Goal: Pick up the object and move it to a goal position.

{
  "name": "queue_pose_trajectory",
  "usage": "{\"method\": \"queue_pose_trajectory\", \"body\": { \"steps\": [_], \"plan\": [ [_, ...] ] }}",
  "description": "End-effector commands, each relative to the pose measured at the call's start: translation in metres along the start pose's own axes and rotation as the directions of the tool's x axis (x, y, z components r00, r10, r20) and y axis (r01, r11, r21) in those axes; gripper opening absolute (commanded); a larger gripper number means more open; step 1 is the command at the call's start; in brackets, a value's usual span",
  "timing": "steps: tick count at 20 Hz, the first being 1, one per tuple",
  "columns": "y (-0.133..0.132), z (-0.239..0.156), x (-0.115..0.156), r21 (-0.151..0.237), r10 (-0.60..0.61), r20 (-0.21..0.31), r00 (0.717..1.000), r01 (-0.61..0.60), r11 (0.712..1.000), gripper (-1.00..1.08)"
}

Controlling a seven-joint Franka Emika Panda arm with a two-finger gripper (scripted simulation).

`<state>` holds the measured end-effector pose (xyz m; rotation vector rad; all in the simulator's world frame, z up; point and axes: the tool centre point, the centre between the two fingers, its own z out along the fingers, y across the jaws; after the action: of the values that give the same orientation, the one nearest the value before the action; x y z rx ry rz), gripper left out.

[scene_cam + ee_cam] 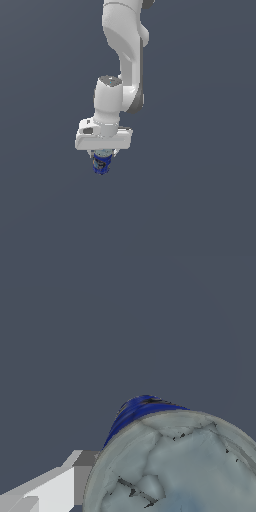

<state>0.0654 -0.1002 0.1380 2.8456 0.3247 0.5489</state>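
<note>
The gripper (102,156) points straight down from the white arm (123,35), its broad white palm block wider than the can (101,164) beneath it. The finger tips show in the exterior view below the palm block, one on each side of the can's top. In the wrist view one white finger (55,487) with a grey pad lies against the can's (175,461) side. From that contact, and from the can hanging directly under the palm, the jaws appear clamped on the can, though the second finger is not visible in the wrist view.

The can is small and cylindrical, with a deep blue wall carrying small white and dark label marks. Its top is a pale silver-grey disc with a lighter rim, crossed by dark, crack-like lines and mottled blue-grey patches, seen large and close in the wrist view. Only a narrow band of the blue wall shows beyond that rim there.

Around arm and can lies a flat, uniform dark grey-blue background (200,200); whether the can touches it cannot be told.
</note>
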Motion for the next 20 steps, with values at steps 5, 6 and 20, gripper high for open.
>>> {"method": "queue_pose_trajectory", "body": {
  "steps": [5, 6, 20],
  "plan": [
    [0.029, -0.02, 0.035, -0.105, 0.073, -0.122, 0.99, -0.086, 0.991, -1.0],
    [0.033, -0.023, 0.039, -0.118, 0.081, -0.138, 0.987, -0.098, 0.988, -1.0],
    [0.08, -0.068, 0.08, -0.259, 0.164, -0.333, 0.929, -0.257, 0.931, -1.0]
  ]
}}
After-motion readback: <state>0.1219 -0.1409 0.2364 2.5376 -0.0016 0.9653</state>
